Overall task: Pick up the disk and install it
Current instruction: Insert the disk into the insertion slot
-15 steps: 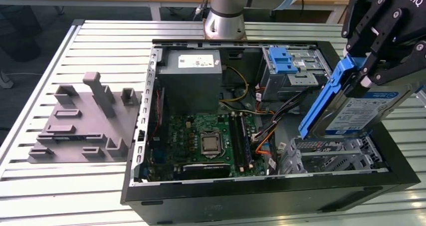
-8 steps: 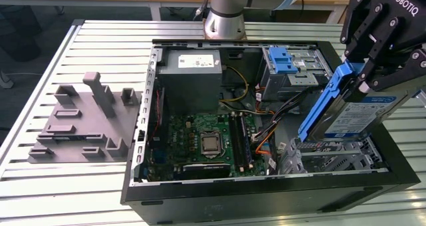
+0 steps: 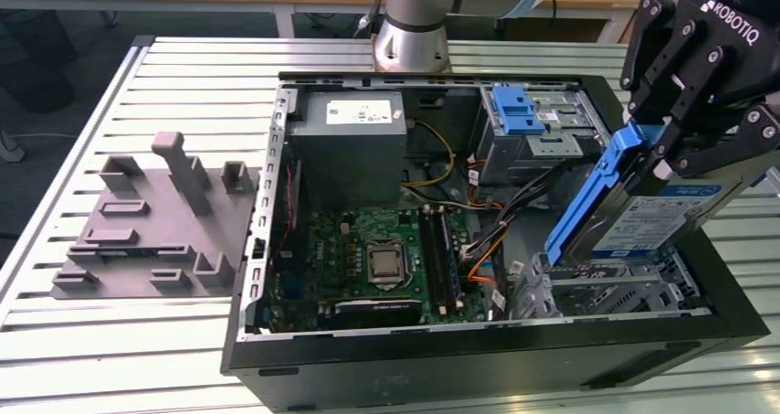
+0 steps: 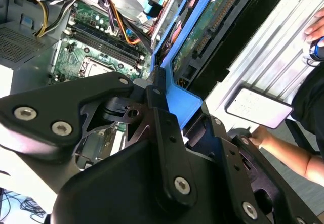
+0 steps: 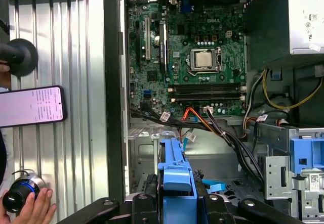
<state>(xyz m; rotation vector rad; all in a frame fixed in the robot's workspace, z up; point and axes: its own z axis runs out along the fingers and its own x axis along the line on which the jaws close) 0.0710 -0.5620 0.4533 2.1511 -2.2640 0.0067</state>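
The jaws are clenched on the disk (image 3: 656, 220), gripping it by its blue bracket (image 3: 595, 195); in the first wrist view the bracket (image 5: 177, 181) sits squarely between the two black fingers (image 5: 144, 209). The disk hangs on edge and tilted, with its labelled face toward the exterior view's right. In the second wrist view its green circuit side (image 4: 205, 19) shows. Its lower end is at the silver drive bay (image 3: 609, 286) in the near corner of the computer case (image 3: 488, 377); I cannot tell whether they touch. The one arm (image 3: 415, 26) rises behind the case, and its wrist comes down from the exterior view's upper right.

Inside the open case lie one motherboard (image 3: 378, 249), one grey power supply (image 3: 353, 144) and one metal cage with a blue latch (image 3: 536, 126). The case rests on the slatted desk (image 3: 122, 341), beside one grey fixture block (image 3: 146, 222). In the first wrist view, one phone (image 5: 31, 106) lies on the desk and a person's hand (image 5: 33, 209) holds a knob.
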